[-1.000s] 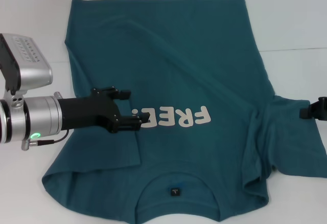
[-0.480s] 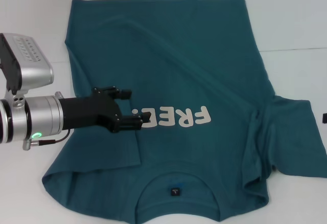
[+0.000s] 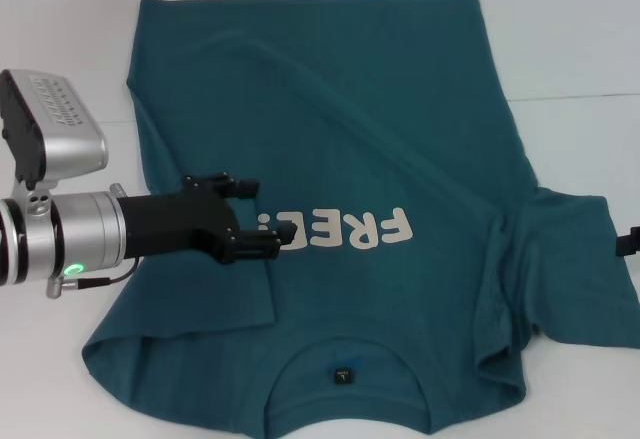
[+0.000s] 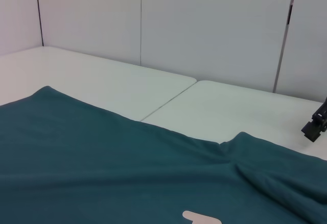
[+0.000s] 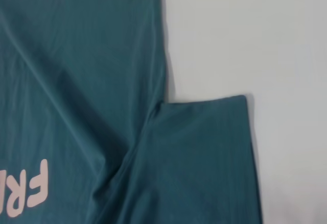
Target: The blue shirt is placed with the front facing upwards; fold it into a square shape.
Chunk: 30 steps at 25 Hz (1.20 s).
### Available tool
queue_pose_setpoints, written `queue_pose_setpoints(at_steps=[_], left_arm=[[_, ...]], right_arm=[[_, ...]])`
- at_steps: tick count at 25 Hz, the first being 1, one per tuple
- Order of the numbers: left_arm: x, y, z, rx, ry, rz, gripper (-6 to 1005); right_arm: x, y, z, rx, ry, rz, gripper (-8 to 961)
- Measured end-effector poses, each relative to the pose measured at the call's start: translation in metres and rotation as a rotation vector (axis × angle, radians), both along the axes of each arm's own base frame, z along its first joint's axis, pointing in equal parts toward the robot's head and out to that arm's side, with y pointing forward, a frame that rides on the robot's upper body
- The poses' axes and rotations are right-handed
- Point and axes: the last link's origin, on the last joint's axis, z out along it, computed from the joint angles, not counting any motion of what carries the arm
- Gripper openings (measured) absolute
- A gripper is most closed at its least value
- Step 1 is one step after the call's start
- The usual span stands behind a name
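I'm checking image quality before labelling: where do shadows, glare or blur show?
Head view: even light; soft shadow under the black left gripper on the teal-blue cotton shirt. Left wrist view: lettering cropped at the frame's edge, no glare. Right wrist view: thin shadow along the shirt's edge on the white table.

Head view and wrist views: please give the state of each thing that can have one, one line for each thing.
blue shirt: front up, "FREE" showing; left sleeve folded in over the chest, right sleeve spread out.
left claw: low over the chest beside the letters, fingers apart.
right claw: at the right sleeve's outer edge, mostly out of view.
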Motion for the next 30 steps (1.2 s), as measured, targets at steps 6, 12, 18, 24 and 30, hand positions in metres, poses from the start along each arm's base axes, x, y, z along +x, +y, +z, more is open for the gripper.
queue_pose_setpoints(at_steps=[6, 12, 18, 24, 30], left_arm=[[0.000, -0.001, -0.001, -0.004, 0.004, -0.001, 839], [0.000, 0.000, -0.001, -0.004, 0.005, -0.002, 839], [-0.001, 0.000, 0.000, -0.004, 0.009, -0.001, 839], [-0.002, 0.000, 0.001, -0.003, 0.011, -0.001, 839], [-0.002, 0.000, 0.001, -0.002, 0.013, -0.005, 839]], right_arm=[[0.002, 0.000, -0.007, 0.008, -0.005, -0.005, 739], [0.001, 0.002, -0.013, 0.011, -0.006, -0.002, 831], [0.002, 0.003, -0.018, 0.017, -0.007, -0.008, 829], [0.001, 0.003, -0.024, 0.017, -0.001, -0.007, 829], [-0.001, 0.005, -0.029, 0.023, 0.009, -0.008, 828]])
